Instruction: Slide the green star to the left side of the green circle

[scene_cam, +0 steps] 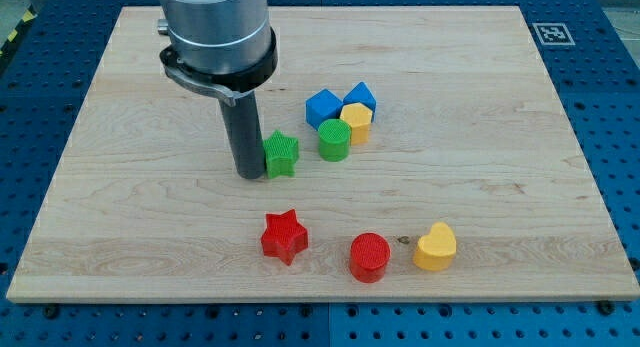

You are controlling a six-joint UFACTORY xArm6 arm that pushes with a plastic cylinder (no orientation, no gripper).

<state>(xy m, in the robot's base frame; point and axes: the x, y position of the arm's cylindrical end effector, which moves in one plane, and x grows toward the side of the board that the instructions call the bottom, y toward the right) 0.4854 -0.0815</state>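
The green star point(282, 154) lies on the wooden board point(120, 187) near the middle. The green circle point(334, 141) stands a short way to its right, with a small gap between them. My tip point(248, 173) rests on the board right against the star's left side. The rod rises from it to the arm's grey body at the view's top.
A blue block point(322, 107), another blue block point(360, 95) and a yellow block point(356, 120) cluster just above and right of the green circle. A red star point(284, 236), a red circle point(369, 257) and a yellow heart point(436, 247) lie along the view's bottom.
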